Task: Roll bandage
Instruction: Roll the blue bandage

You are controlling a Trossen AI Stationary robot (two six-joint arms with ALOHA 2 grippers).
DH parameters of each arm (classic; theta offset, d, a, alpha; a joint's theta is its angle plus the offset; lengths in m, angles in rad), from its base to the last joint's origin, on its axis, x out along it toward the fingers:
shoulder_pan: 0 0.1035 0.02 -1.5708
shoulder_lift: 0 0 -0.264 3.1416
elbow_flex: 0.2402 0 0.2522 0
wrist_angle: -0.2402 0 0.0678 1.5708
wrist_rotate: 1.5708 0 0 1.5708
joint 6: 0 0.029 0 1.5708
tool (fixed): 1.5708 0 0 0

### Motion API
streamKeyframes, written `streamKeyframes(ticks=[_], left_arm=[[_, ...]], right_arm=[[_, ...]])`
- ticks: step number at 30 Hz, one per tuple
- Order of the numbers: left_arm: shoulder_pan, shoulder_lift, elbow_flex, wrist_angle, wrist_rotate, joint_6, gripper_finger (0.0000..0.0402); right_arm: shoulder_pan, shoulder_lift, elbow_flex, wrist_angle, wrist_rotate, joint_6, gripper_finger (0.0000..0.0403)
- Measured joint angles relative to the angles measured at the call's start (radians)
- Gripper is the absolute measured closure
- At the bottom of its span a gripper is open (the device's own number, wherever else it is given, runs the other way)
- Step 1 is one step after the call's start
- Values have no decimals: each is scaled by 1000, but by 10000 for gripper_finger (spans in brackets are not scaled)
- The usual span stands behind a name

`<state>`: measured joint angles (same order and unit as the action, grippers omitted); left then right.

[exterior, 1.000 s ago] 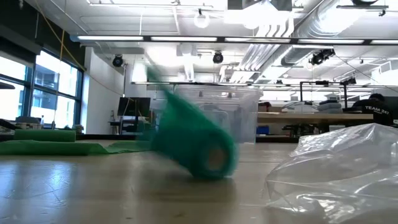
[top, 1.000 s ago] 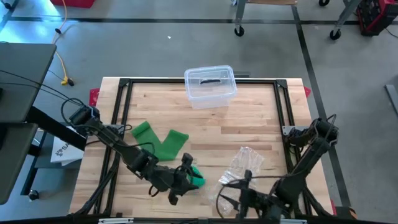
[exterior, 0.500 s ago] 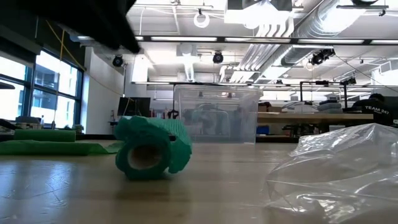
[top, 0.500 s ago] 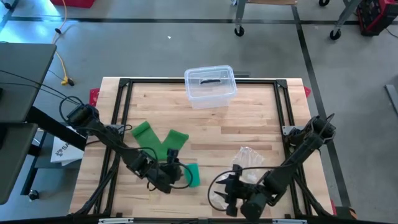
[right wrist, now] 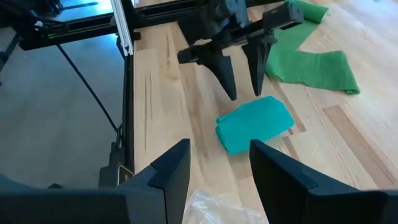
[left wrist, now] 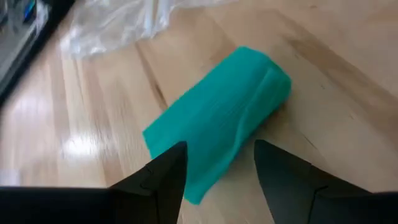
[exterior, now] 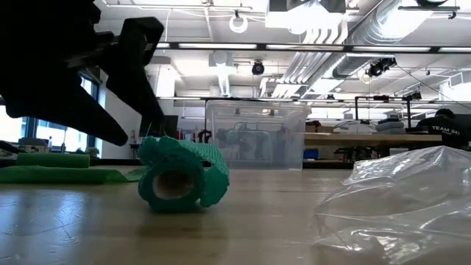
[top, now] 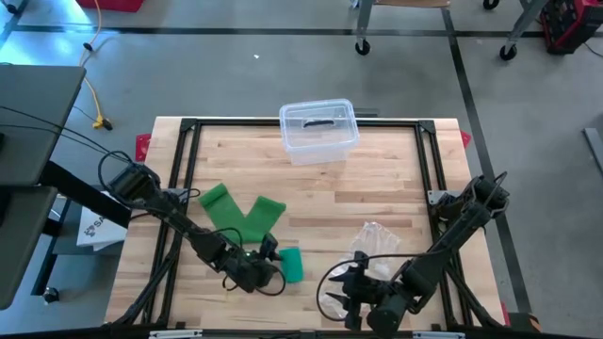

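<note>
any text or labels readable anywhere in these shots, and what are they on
"TEAM 24": white letters on a dark item at the right edge of the low view, in the room behind the table; what follows is cut off.
A white sheet beside the table's left edge in the high view carries dark print, too small to read.
No text shows on the rolled teal bandage, the clear plastic container or the clear plastic bag.

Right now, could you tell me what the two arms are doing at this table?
The teal bandage roll lies on the wooden table, touched by neither gripper. The left gripper is open beside it, fingers apart. The right gripper waits open near the front edge by the clear plastic bag. A green unrolled bandage strip lies flat on the left, and a clear plastic bin stands at the back.
</note>
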<state>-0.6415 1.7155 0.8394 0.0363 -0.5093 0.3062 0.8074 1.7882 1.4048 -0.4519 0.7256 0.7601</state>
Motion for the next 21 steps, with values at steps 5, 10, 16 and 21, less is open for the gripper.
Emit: streamKeyframes(ticks=[5,10,16,21], left_arm=[[26,60,-1,56,13,184,218],[95,116,10,176,82,271,223],[162,131,80,165,193,252,282],[194,131,130,126,216,183,355]], right_arm=[[0,0,0,0,3,0,245],[-3,0,0,1,7,8,245],[-1,0,0,5,7,10,245],[6,0,0,0,8,8,245]])
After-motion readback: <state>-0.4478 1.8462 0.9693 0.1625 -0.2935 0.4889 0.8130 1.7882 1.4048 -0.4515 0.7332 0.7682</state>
